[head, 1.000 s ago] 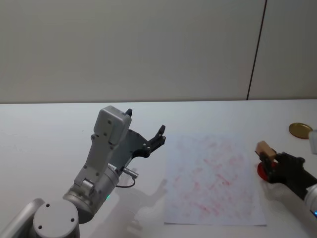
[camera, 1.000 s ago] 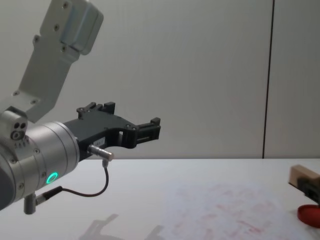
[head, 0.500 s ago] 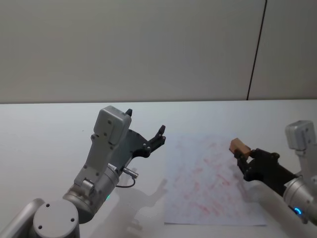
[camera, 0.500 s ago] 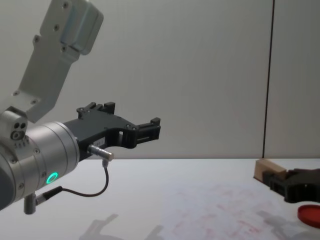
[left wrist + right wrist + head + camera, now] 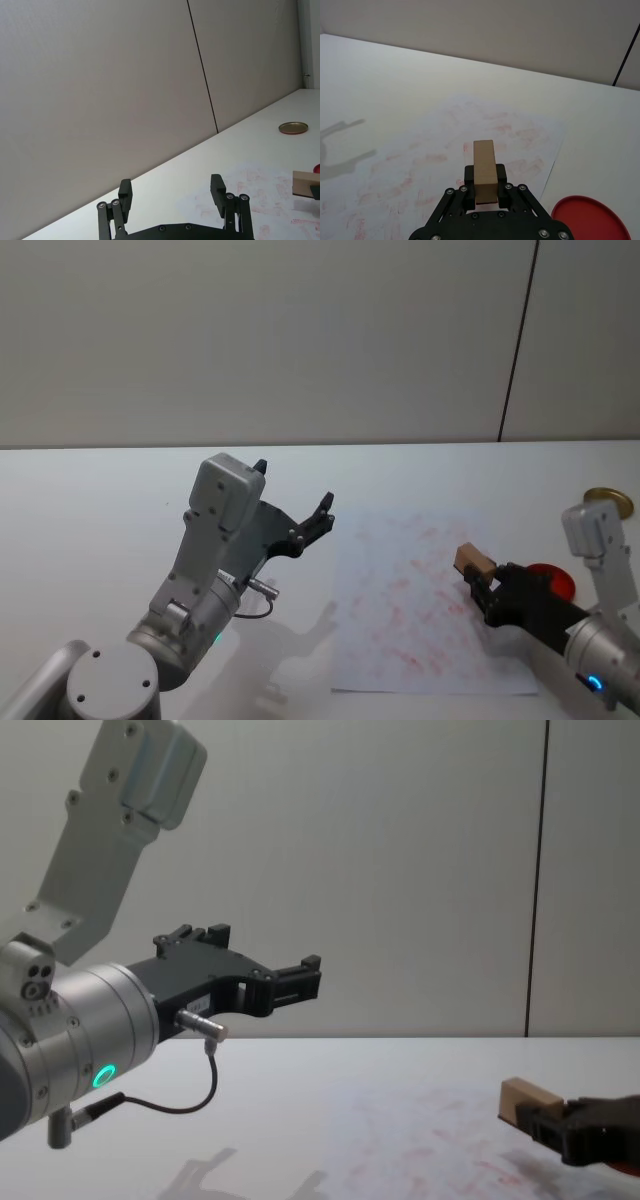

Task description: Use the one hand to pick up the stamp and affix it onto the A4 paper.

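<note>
Head view gives us the right gripper over the right half of the A4 paper, its jaws clamped on the stamp. The block juts out past the fingertips and sits tilted, not square to the sheet. From the chest view the stamp looks to be held just above the paper and not yet pressed down, though we cannot be sure of the gap. The red ink pad lies on the table just off the paper's right edge, beside the arm. The left gripper is parked in the air off the paper's left edge, its jaws wide apart and holding nothing.

We judge the stamp to be light, stiff wood, not fragile, with smooth flat sides. The right wrist view shows the fingers pinching the stamp across its two long flat faces near one end, which leaves most of the block free. That grip suits so small a piece, but a block held near its end may pivot between the pads when it meets the sheet. So we would bring its face down flat on the paper and press gently and straight.
</note>
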